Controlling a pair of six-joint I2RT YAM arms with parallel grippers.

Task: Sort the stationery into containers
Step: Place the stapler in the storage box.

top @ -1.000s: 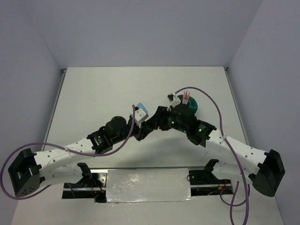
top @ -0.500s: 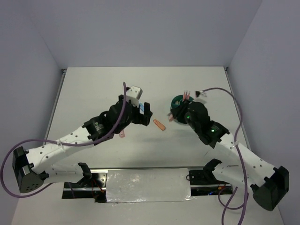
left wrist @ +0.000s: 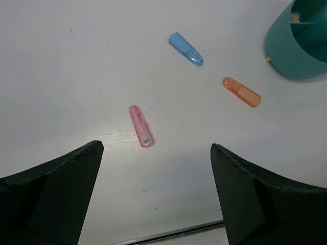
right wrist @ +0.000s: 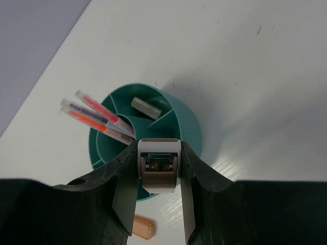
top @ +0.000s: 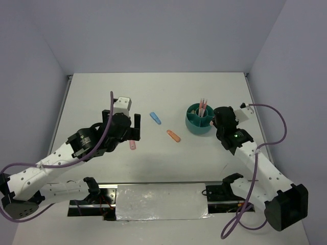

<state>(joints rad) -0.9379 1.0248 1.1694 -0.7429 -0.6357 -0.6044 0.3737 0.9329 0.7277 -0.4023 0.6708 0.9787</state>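
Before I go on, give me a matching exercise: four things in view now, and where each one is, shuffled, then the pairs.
Things
1. pink piece
2. pens
3. white and brown block
4. orange piece

Places
A. standing in the teal cup
B. gripped in the right hand
C. on the table, the loose piece closest to the cup
D. on the table, nearest the open left hand

Pairs: 1-D, 2-A, 3-B, 4-C
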